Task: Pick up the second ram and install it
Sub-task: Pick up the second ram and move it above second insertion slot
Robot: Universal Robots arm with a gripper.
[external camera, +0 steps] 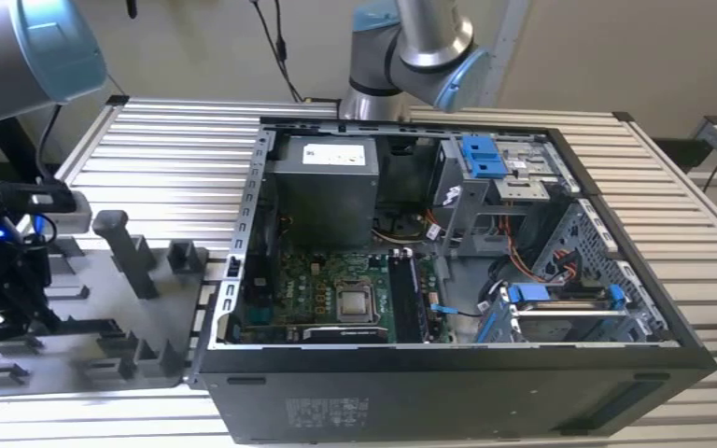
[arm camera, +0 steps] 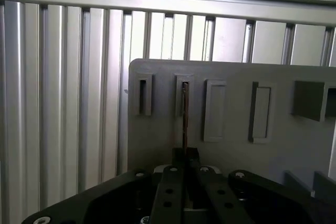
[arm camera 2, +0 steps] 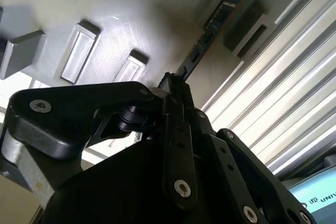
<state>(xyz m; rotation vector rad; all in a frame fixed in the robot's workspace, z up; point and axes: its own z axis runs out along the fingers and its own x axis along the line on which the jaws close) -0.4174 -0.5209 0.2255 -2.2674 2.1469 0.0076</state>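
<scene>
Silver-grey tubular arm [external camera: 428, 28] with light blue joint caps [external camera: 469, 79]. Matte black gripper [arm camera 2: 173, 85] of bolted linkage bars; round silver screws [arm camera 2: 182, 188].

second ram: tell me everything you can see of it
The second ram is a slim dark stick. It is a thin edge-on line in the first wrist view, while the second wrist view shows dark chips on a bluish-green board. It runs straight, far end seated in a slot of the grey holder, near end between the tips of the end effector, which look closed on it. Not yet lifted out.
</scene>
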